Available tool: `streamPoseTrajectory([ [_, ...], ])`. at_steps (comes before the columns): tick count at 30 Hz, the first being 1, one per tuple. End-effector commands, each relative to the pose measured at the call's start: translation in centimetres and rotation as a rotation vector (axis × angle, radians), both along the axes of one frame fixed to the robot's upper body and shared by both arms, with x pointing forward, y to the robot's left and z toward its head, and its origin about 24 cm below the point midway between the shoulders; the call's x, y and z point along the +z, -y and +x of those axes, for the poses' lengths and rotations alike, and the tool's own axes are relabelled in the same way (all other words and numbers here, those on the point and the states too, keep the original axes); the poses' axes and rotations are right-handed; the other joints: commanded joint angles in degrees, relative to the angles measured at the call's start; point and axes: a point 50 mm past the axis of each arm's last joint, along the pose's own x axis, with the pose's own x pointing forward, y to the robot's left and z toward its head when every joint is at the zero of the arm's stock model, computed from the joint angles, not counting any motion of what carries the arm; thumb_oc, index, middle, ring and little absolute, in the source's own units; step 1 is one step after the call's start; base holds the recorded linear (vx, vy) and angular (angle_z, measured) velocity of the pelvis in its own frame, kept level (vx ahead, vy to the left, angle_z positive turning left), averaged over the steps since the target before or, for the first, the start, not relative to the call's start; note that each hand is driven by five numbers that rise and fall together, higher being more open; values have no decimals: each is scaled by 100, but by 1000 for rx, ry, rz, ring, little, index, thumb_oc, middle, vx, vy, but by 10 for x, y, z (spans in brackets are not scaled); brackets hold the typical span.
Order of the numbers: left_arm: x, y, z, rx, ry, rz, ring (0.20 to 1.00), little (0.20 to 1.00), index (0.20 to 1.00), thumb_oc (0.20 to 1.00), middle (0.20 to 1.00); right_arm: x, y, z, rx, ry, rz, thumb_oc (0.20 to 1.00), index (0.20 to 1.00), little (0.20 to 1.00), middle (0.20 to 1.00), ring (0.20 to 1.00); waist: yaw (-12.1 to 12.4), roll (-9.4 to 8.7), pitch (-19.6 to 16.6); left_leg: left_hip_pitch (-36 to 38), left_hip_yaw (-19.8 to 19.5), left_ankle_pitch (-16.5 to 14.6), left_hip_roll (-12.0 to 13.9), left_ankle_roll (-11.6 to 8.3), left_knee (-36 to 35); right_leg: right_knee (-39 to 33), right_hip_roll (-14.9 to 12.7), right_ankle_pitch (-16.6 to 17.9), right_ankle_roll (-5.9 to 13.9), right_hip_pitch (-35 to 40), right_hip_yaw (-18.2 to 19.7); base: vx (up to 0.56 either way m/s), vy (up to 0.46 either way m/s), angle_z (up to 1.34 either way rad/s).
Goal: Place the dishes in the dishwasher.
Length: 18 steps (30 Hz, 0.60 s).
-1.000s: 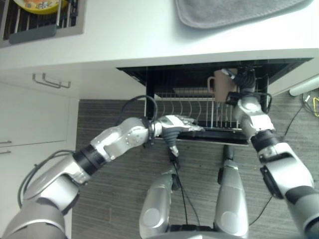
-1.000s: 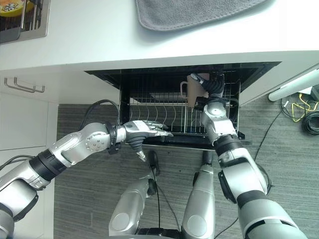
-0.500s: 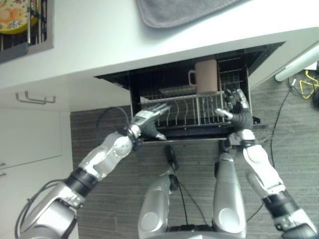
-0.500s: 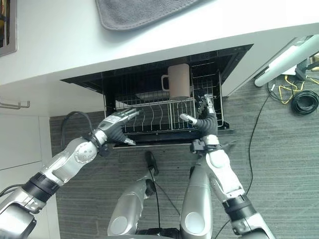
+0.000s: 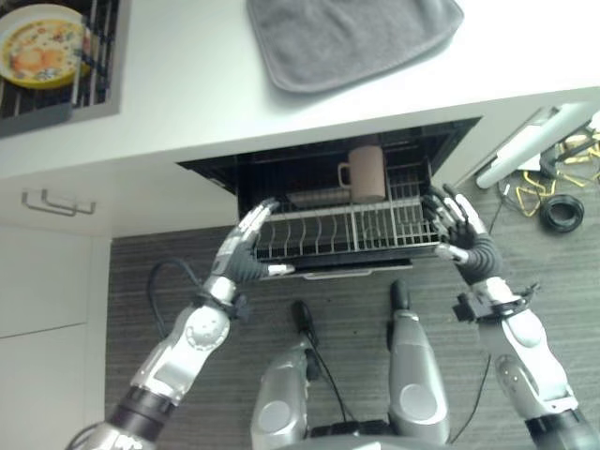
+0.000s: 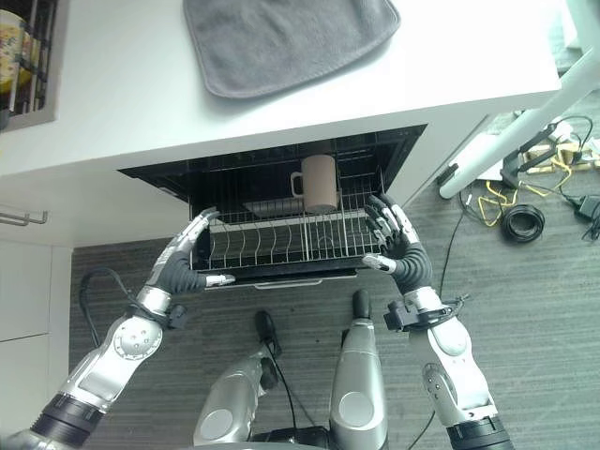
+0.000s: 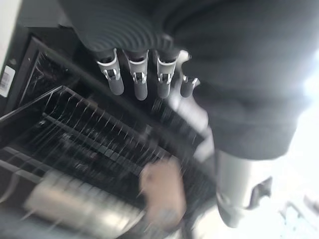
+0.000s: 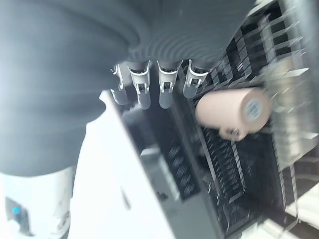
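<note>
While the wire rack (image 5: 347,230) is sitting pulled out of the dishwasher (image 5: 281,169) under the white counter (image 5: 187,94), a beige mug (image 5: 366,172) is lying on its side in its far part. The left hand (image 5: 246,251) and right hand (image 5: 459,230) are flanking the rack's near corners, fingers straight and released, grasping nothing. A grey cloth (image 5: 352,37) is lying on the counter, and a yellow plate (image 5: 42,45) is resting in a drying rack (image 5: 89,89) far left.

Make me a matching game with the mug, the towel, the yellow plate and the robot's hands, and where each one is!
Things:
1. mug
2. grey towel
3. yellow plate
4. left hand and right hand

Places:
A. on the white counter
B. at the two ends of the dishwasher rack
C. in the rack
D. in the sink drainer

Pairs: 1-C, 2-A, 3-D, 4-B
</note>
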Motion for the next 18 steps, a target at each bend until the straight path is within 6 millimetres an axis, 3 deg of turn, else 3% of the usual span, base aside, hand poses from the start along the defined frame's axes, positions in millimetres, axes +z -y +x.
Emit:
streamPoseTrajectory([
  [1,34,-16,-6,-94,152,-228,1000,1000,1000,1000,1000,22,-8,-7,71,158,78,1000,1000,1000,1000,1000,156,-325,-709,179,269,-632,19,152,440,-344,-22,-269,-114,577,-485,91,-88,18],
  [5,35,-12,-17,-209,158,-454,1000,1000,1000,1000,1000,26,-9,-10,69,213,86,1000,1000,1000,1000,1000,334,-388,-1271,595,212,-510,87,69,84,-697,46,-206,-115,1105,-706,107,-99,19],
  [8,41,-6,-11,-319,173,-585,1000,1000,1000,1000,1000,32,-18,-5,83,275,47,1000,1000,1000,1000,1000,446,-444,-1632,937,172,-442,136,6,-242,-963,97,-186,-108,1530,-821,71,-96,17],
  [12,42,4,1,-428,122,-649,1000,1000,1000,1000,1000,42,-18,4,25,334,26,1000,1000,1000,1000,1000,512,-481,-1908,1189,160,-410,190,-73,-467,-1229,137,-140,-97,1866,-919,57,-96,9],
  [18,43,9,13,-530,109,-686,1000,1000,1000,1000,1000,39,-12,19,-48,322,-9,1000,1000,1000,1000,1000,481,-443,-2259,1476,216,-502,226,-133,-495,-1556,179,-33,-93,2165,-897,90,-51,-3],
])
